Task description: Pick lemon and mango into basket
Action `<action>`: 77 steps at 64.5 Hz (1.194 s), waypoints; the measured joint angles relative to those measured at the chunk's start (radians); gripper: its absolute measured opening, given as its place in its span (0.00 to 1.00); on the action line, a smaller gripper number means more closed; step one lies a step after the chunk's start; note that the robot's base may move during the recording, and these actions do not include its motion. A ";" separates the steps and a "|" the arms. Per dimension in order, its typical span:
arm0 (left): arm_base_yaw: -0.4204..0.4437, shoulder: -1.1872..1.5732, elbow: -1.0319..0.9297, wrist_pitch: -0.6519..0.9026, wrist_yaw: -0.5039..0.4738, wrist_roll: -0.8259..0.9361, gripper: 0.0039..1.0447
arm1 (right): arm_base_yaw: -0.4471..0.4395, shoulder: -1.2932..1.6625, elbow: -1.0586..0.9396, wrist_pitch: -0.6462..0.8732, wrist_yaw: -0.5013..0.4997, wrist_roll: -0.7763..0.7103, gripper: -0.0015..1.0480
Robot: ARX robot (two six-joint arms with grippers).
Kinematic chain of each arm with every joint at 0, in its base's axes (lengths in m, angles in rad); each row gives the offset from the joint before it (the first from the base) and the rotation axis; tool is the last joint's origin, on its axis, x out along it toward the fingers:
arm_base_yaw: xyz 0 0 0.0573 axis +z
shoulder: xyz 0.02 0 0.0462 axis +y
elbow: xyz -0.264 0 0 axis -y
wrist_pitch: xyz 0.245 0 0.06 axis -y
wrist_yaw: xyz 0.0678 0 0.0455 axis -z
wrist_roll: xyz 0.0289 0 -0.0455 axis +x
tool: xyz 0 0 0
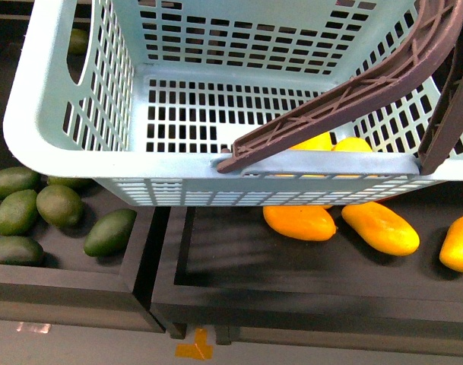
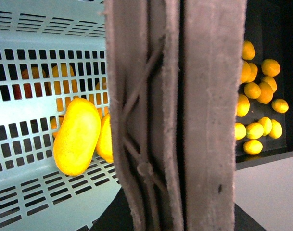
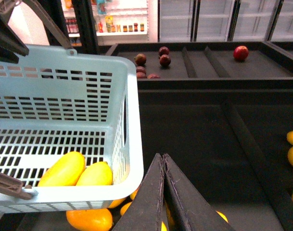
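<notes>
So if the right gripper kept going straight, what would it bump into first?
Probably nothing soon. The shut right gripper points over the empty black bin floor, beside the basket, toward a divider wall. Depth is unclear.

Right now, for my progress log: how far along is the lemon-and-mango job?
Seemingly done: two yellow oval fruits lie inside the light turquoise slotted plastic basket, though which is lemon or mango I cannot tell. In hand: the basket, in the left gripper; the right end effector is shut and empty. Left: perhaps only confirming both kinds.
</notes>
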 joint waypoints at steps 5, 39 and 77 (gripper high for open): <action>0.000 0.000 0.000 0.000 0.002 -0.001 0.15 | 0.000 -0.002 0.000 -0.001 0.000 0.000 0.02; 0.000 0.000 0.000 0.000 0.000 -0.001 0.15 | 0.000 -0.002 0.000 -0.001 0.002 -0.001 0.87; -0.005 0.000 0.000 0.000 -0.001 -0.004 0.15 | 0.000 -0.005 0.000 -0.004 0.000 -0.002 0.92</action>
